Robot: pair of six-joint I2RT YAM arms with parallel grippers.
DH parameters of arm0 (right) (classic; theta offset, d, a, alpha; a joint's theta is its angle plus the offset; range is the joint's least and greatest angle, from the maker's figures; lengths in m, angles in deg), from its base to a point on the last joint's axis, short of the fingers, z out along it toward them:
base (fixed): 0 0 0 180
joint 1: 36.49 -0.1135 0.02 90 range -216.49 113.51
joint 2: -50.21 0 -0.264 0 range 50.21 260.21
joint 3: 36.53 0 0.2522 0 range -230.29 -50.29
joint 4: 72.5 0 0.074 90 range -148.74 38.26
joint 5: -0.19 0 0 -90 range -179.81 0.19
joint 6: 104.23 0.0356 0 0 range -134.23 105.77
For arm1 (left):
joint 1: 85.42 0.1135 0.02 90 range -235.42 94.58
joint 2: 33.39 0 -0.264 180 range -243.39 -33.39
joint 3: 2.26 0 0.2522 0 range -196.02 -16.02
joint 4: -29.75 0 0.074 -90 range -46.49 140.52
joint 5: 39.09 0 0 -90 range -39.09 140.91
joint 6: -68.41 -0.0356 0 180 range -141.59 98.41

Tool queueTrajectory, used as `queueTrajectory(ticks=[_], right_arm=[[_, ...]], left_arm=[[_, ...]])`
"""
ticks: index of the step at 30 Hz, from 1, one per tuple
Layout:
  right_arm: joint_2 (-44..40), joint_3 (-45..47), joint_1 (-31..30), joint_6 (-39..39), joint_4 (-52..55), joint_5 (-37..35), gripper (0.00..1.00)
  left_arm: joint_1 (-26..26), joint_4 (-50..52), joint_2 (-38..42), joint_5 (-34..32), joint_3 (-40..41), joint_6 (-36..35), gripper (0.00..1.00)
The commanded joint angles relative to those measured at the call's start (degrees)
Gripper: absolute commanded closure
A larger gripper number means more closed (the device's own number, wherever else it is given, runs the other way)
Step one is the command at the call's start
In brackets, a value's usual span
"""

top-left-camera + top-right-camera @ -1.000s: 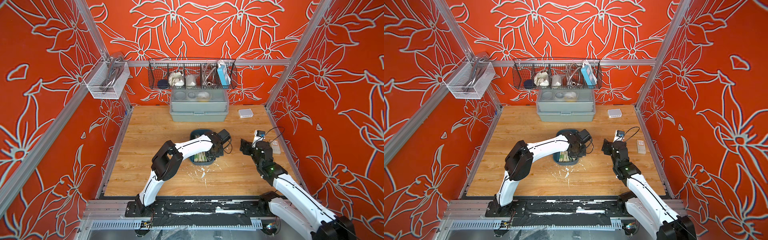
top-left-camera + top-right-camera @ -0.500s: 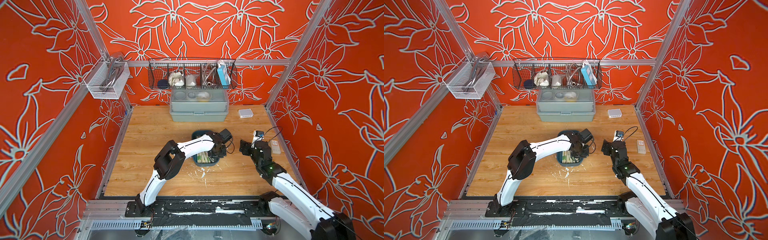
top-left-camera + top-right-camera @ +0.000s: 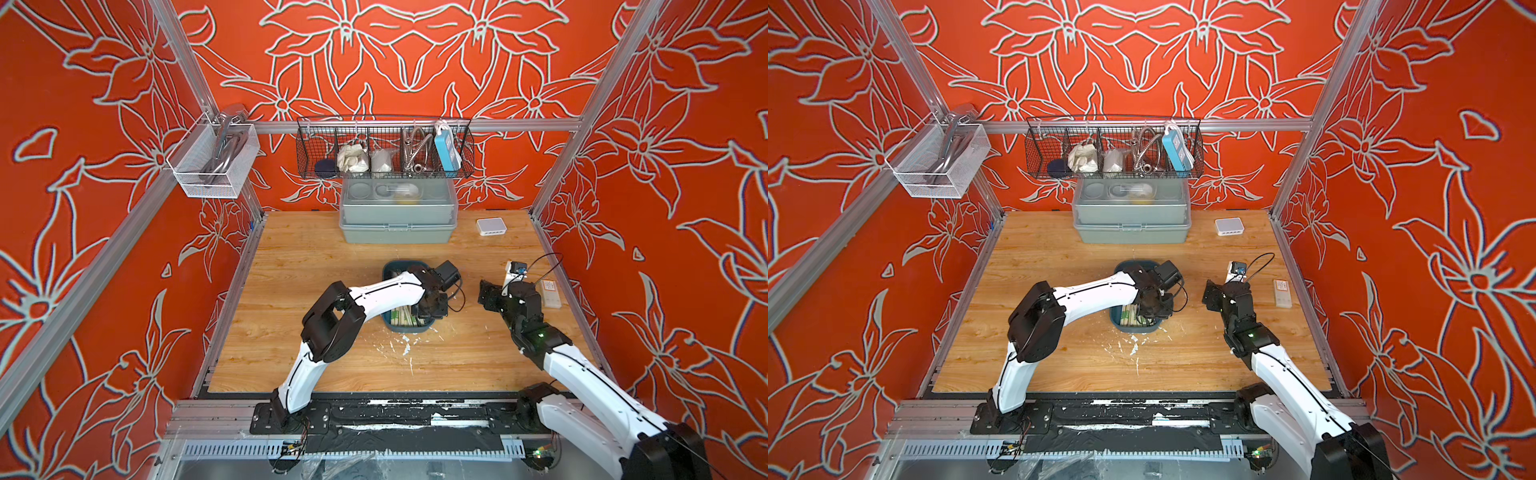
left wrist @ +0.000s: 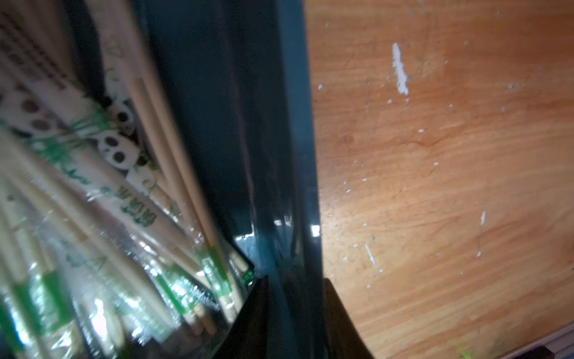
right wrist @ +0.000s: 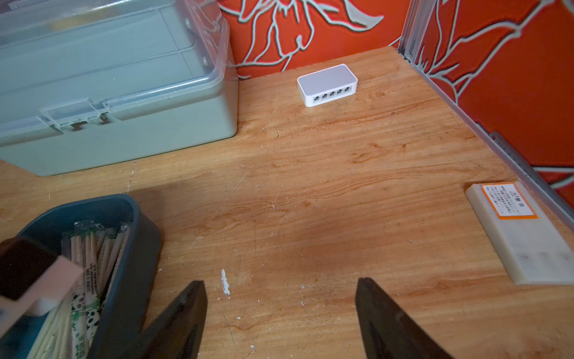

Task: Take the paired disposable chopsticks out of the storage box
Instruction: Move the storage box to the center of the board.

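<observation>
The storage box point(image 3: 409, 330) is a dark blue tray at mid-table in both top views point(image 3: 1133, 328), and it holds the paired disposable chopsticks point(image 3: 403, 318) in clear wrappers with green print. My left gripper point(image 3: 432, 311) reaches down at the box's right side. In the left wrist view its jaws point(image 4: 295, 278) straddle the box's right wall point(image 4: 279, 155), which fills the narrow gap between them, with the chopsticks point(image 4: 93, 217) just inside. My right gripper point(image 3: 484, 295) hovers open over bare wood to the right of the box point(image 5: 136, 264), with nothing between its fingers point(image 5: 279, 283).
A grey-green lidded box point(image 3: 397, 220) stands at the back under a black wire basket point(image 3: 384, 149). A white network switch point(image 3: 491, 226) lies at the back right. A white block with an orange label point(image 3: 550, 293) lies by the right wall. A mesh basket point(image 3: 212, 162) hangs at the left.
The near end of the storage box has shifted slightly to the right together with my left gripper. My right arm has barely moved.
</observation>
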Motion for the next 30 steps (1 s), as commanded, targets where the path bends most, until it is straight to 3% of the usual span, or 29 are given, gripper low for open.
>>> queueTrajectory(ticks=[1, 6, 8, 10, 15, 20, 23, 26, 30], right_arm=[[0.86, -0.80, -0.24, 0.52, 0.19, 0.13, 0.20], [1.79, -1.22, -0.24, 0.62, 0.37, 0.98, 0.19], [1.82, -1.11, -0.21, 0.44, -0.03, 1.45, 0.19], [2.06, -0.89, -0.24, 0.35, -0.48, 1.65, 0.19], [1.54, -0.75, -0.33, -1.30, -1.92, 6.11, 0.20], [0.24, -1.14, -1.14, -2.83, -3.43, 12.63, 0.22], [1.36, -2.60, -2.79, -4.24, -4.36, 17.26, 0.23], [4.62, -7.95, -4.92, -5.44, 0.19, 19.88, 0.24], [10.79, -15.93, -6.88, -6.74, 8.53, 22.99, 0.27]], left_arm=[[-0.43, -3.63, 9.01, -3.94, 2.83, -3.26, 0.66], [-0.56, -12.71, 22.42, -8.11, 13.22, -7.77, 0.62], [-0.58, -18.98, 28.37, -9.30, 19.30, -10.56, 0.53], [-0.57, -24.51, 34.26, -11.18, 25.44, -13.66, 0.52], [0.54, -31.98, 47.44, -14.21, 38.04, -22.19, 0.37], [9.50, -34.21, 57.93, -10.91, 50.49, -24.52, 0.35], [15.12, -40.49, 66.86, -10.39, 60.85, -23.81, 0.24], [18.95, -45.13, 72.96, -12.03, 69.45, -24.34, 0.17], [21.85, -47.04, 75.14, -10.73, 74.08, -28.90, 0.13]])
